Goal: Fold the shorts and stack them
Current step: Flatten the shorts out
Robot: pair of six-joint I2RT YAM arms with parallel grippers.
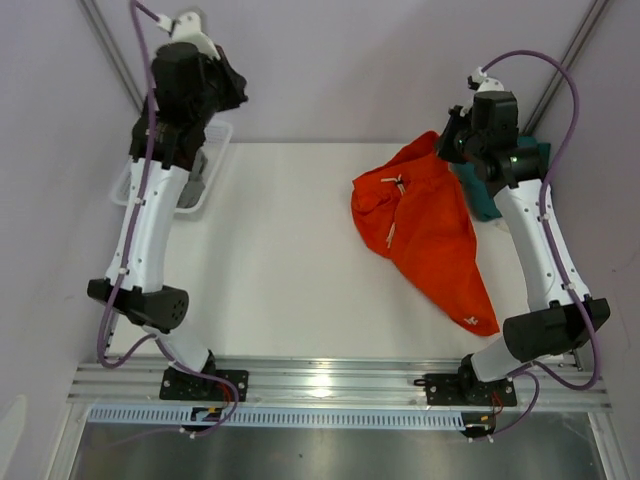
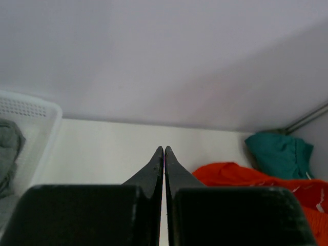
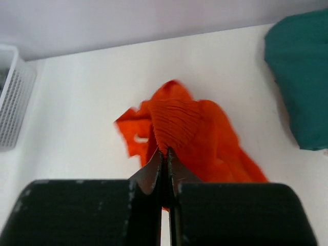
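Note:
The orange shorts (image 1: 425,235) lie crumpled on the right half of the white table, their white drawstring (image 1: 394,205) showing. My right gripper (image 3: 166,150) is shut on the ribbed waistband of the orange shorts (image 3: 192,128) at their far corner (image 1: 445,140), lifting that edge. The teal-green shorts (image 1: 487,200) sit bunched at the far right, partly under the right arm, and show in the right wrist view as teal shorts (image 3: 297,77). My left gripper (image 2: 164,149) is shut on nothing, held high at the far left (image 1: 232,88), well away from both pairs.
A white slotted basket (image 1: 215,170) holding grey cloth stands at the far left under the left arm; its rim (image 2: 31,110) shows in the left wrist view. Pale walls close the back and sides. A metal rail (image 1: 330,380) runs along the near edge.

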